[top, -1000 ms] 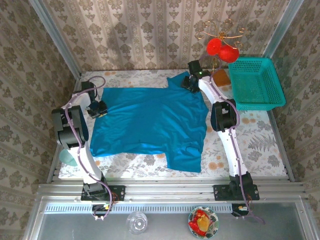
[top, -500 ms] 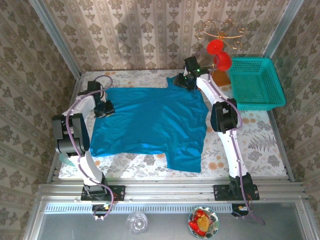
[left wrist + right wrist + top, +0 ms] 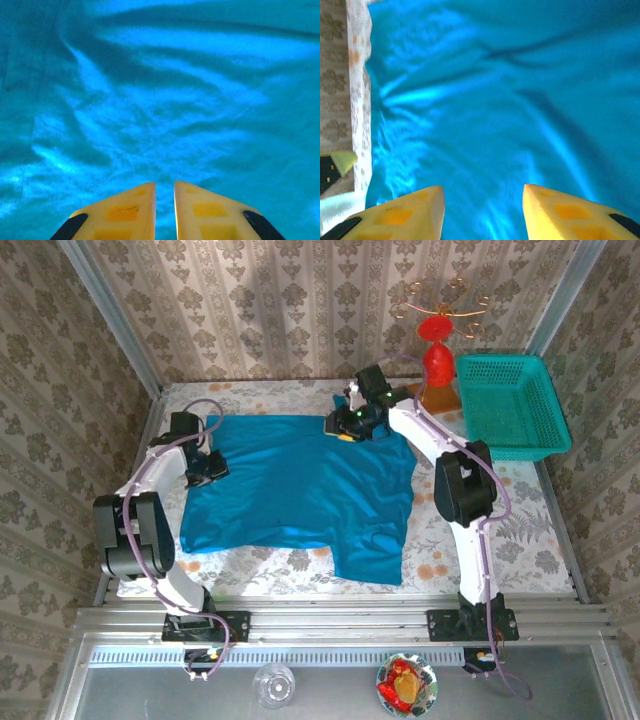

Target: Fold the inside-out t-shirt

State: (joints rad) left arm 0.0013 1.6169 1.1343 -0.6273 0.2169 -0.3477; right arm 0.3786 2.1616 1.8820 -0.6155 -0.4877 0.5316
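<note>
We see the inside-out t-shirt [image 3: 300, 490] spread flat, left of the teal mesh basket [image 3: 510, 405]. Left gripper [image 3: 207, 466] hovers near the edge farthest from the basket. Right gripper [image 3: 342, 425] hangs released over the basket-side edge. Risk: it grabs one layer and the fold skews.

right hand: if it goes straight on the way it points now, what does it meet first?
The right hand, jaws apart, points at the bright blue soft fabric t-shirt; that cloth is most likely the first thing it meets. How close it is, the wrist view doesn't settle.
</note>
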